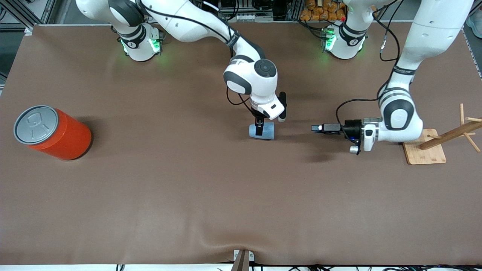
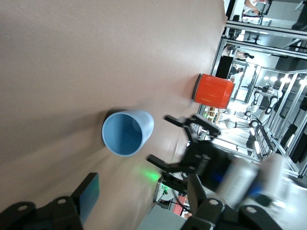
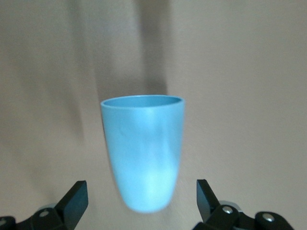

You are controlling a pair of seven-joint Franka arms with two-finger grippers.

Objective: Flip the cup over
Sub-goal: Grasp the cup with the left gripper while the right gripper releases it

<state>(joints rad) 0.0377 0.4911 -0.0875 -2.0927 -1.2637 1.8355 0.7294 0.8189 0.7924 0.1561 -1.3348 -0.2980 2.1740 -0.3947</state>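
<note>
Lying on its side mid-frame in the front view, the cup (image 1: 262,131) points its mouth at the left gripper (image 1: 315,128). Right gripper (image 1: 259,128) is right over it, fingers spread wide each side, not touching yet. Left gripper's open too, moving beside it.

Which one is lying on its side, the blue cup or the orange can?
The blue cup is: it lies on the table under the right gripper. The orange can stands with its grey lid up.

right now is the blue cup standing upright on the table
No. The cup lies on its side on the table, its open mouth turned toward the left gripper, under the open right gripper.
</note>
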